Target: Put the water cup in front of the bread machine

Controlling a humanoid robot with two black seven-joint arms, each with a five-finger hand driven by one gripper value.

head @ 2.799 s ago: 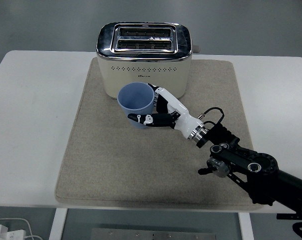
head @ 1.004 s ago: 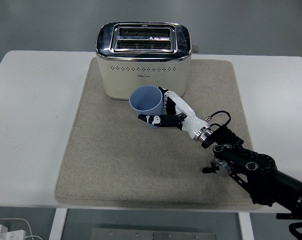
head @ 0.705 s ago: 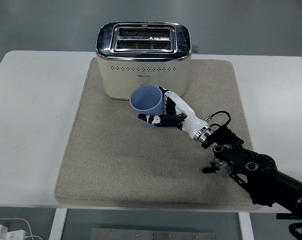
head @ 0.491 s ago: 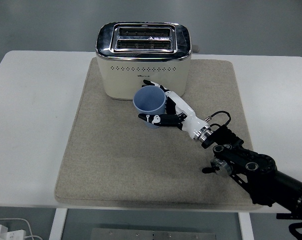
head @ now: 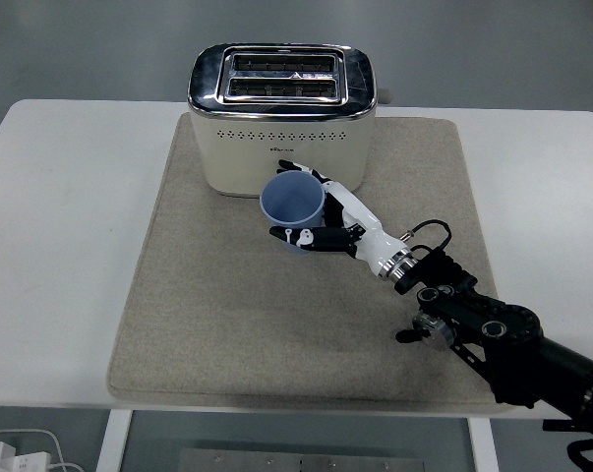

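One hand is in view: the right hand [head: 333, 224] stands open around the blue water cup [head: 294, 210]. The cup stands upright, mouth up, at the hand's far-left tip, just in front of the cream toaster [head: 282, 118], on the beige mat [head: 198, 324].

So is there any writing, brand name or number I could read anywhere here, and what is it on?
Toaster: a small dark mark on the cream front below the rows of dots, likely a brand name, too small and blurred to read.
Blue cup, between the right hand's open fingers: no print visible.
Mat and table: no text.
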